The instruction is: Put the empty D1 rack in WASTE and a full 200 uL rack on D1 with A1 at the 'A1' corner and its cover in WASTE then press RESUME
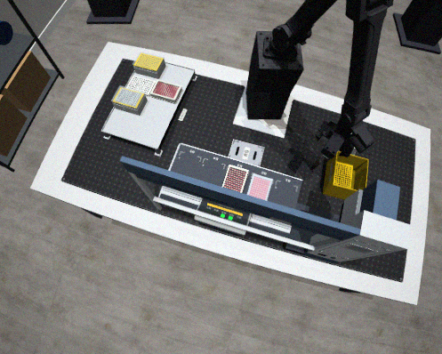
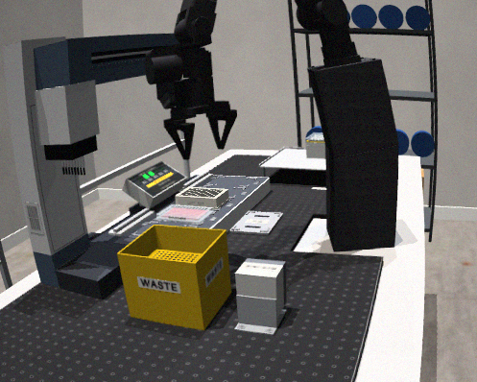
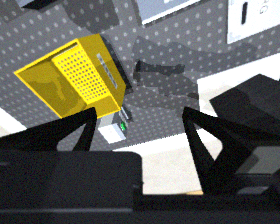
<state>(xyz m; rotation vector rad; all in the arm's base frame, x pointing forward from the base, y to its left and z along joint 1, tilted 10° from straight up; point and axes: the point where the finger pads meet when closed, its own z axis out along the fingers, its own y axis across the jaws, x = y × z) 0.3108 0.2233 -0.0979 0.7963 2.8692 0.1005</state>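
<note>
The yellow bin WASTE [image 1: 345, 175] stands at the right of the table, also in the exterior view [image 2: 176, 275] and in the wrist view [image 3: 71, 80]. A yellow tip rack with empty holes [image 2: 178, 255] lies flat inside it, below the rim. My gripper [image 2: 202, 148] is open and empty, high above the table, up and to the side of the bin; its fingers frame the wrist view [image 3: 139, 112]. Deck position D1 [image 1: 288, 189] is bare. The pink plate [image 1: 260, 187] and the dark red reservoir [image 1: 235, 178] sit beside it. Two yellow racks [image 1: 148, 63] [image 1: 128, 99] stand on SHELF [image 1: 149, 104].
The grey RESUME box [image 2: 260, 298] stands right of the bin, its green key in the wrist view [image 3: 123, 126]. The spare nest RG [image 2: 257, 224] lies behind the deck. The handler's blue gantry [image 1: 238, 197] and column [image 2: 62, 158] flank the deck. The tall black arm base [image 2: 360, 154] stands at the right.
</note>
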